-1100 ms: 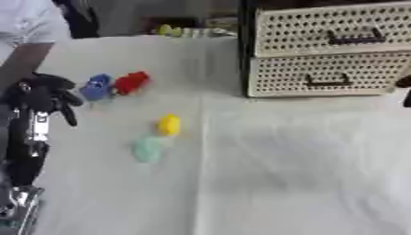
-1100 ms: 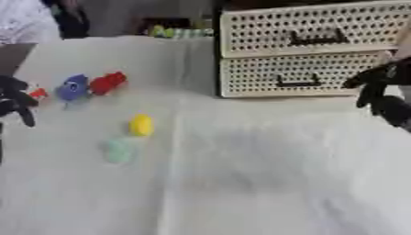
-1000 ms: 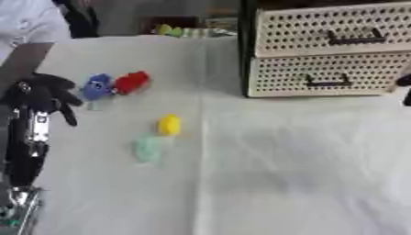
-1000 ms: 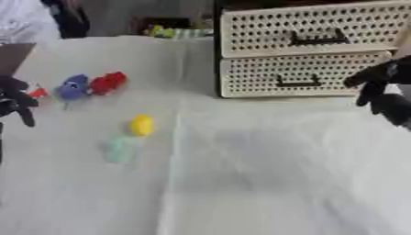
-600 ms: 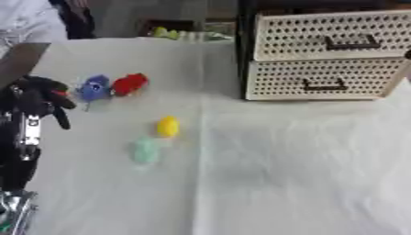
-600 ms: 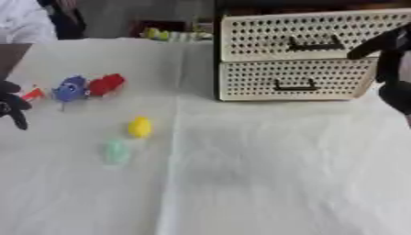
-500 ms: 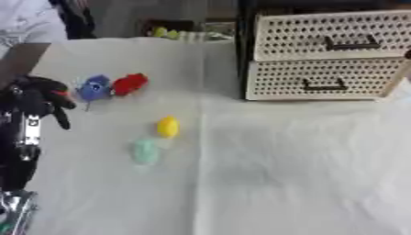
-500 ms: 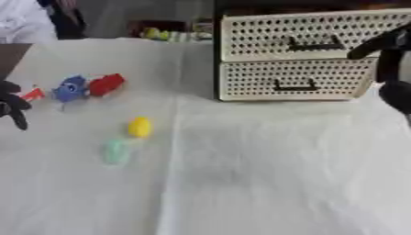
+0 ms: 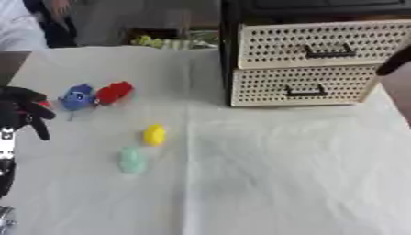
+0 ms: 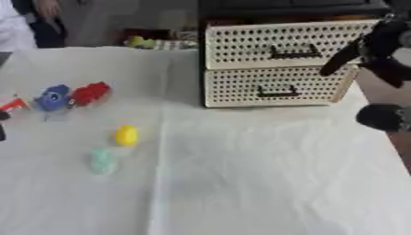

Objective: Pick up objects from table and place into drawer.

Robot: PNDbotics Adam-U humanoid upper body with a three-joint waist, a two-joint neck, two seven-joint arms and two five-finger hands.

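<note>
Desk (image 9: 265, 183): covered by a white cloth with faint creases, nothing lying on its near right part.
Pale green object (image 9: 131, 159): the nearest toy, small and soft-edged, lying left of centre on the cloth; shape not clear.
Yellow object (image 9: 154, 135): rounded, just beyond the green one and a little to its right, close beside it but apart.
Left robot hand (image 9: 22, 114): at the left edge of the desk, black, fingers curled downward and open, holding nothing, near the blue toy without touching it.
Blue object (image 9: 77, 97): further back on the left, rounded, with a small red-orange bit showing to its left in the right eye view.
Red object (image 9: 115, 92): right against the blue one, on its right side.
Right robot hand (image 10: 377, 48): raised at the right edge, level with the drawer unit's right corner; black, one straight finger slanting down toward the unit, nothing held, the rest of the fingers hard to read.
Drawer unit (image 10: 277, 64): cream, perforated, two drawers stacked, each with a dark handle, both pushed in; it stands at the far right of the desk, well apart from the toys.
Far edge: yellow-green items (image 9: 164, 42) lie behind the desk, too indistinct to name.
</note>
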